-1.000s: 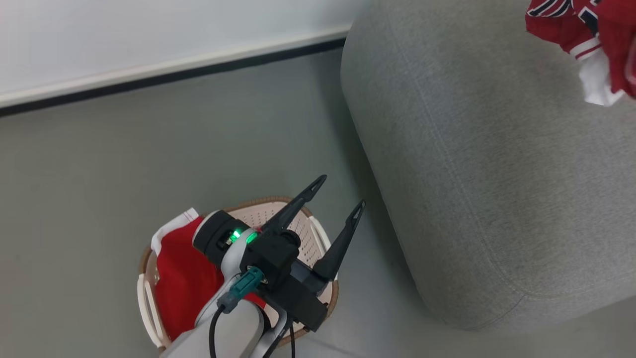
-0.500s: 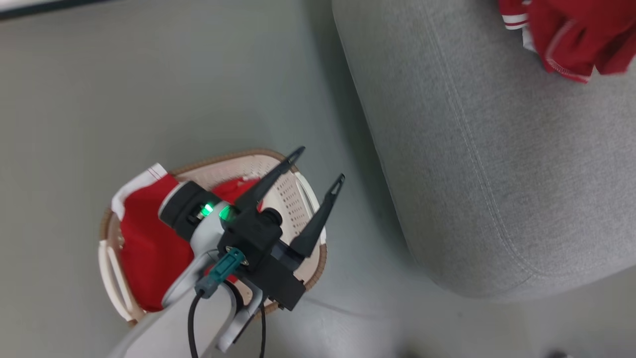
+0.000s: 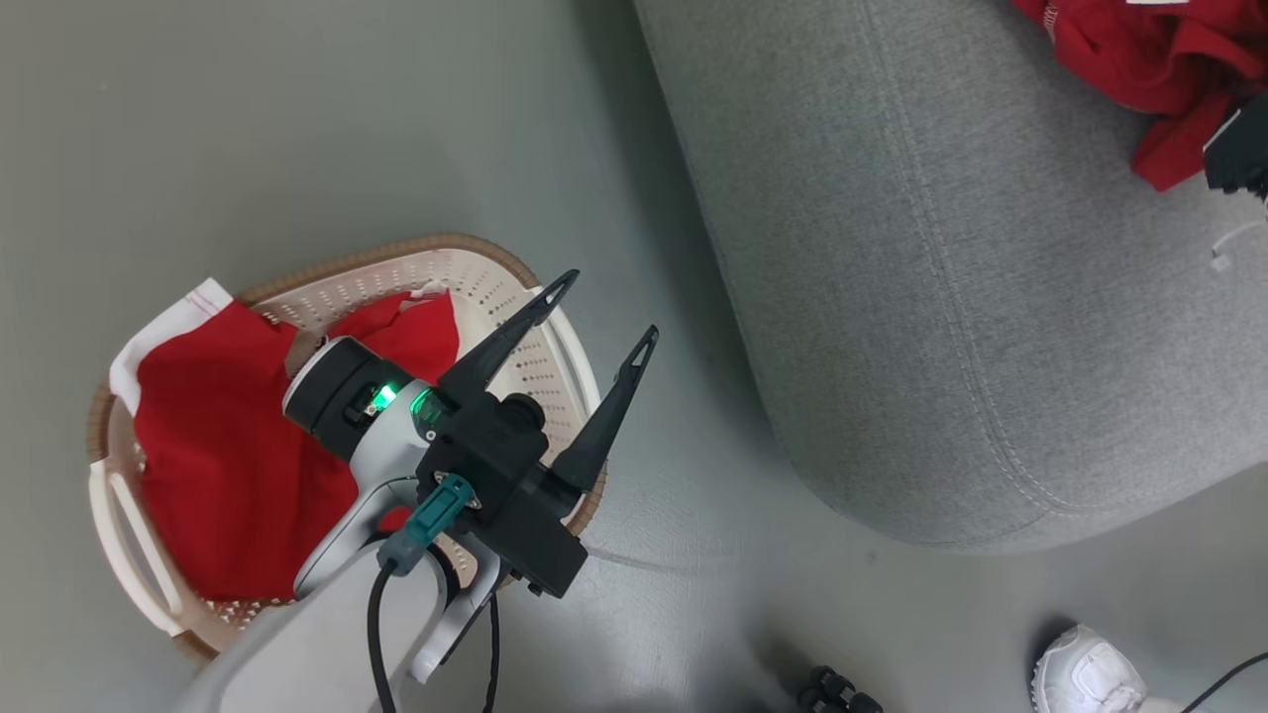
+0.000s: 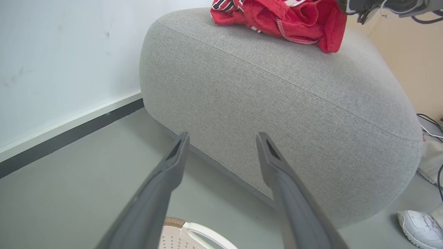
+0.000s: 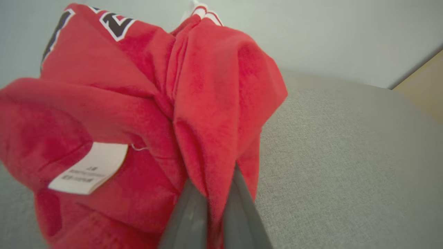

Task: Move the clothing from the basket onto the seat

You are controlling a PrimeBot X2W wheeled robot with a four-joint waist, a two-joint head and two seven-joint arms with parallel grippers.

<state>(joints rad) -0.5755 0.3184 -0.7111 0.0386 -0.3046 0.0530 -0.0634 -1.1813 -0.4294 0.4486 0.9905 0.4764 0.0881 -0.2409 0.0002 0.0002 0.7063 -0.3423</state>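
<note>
- The right fingers [image 5: 188,214] are pressed together on a fold of the red shirt [image 5: 138,103], which lies bunched on the grey seat [image 3: 941,297] at the head view's upper right, probably just before letting go.
- The shirt is crumpled, with its lettering at the upper left and its tag at the lower left; no clear long axis.
- The left fingers [image 3: 515,327] are spread and empty over the basket [image 3: 475,253], likely ready for the second red garment [image 3: 218,436], which lies lengthwise inside with its white hem at the upper left.
</note>
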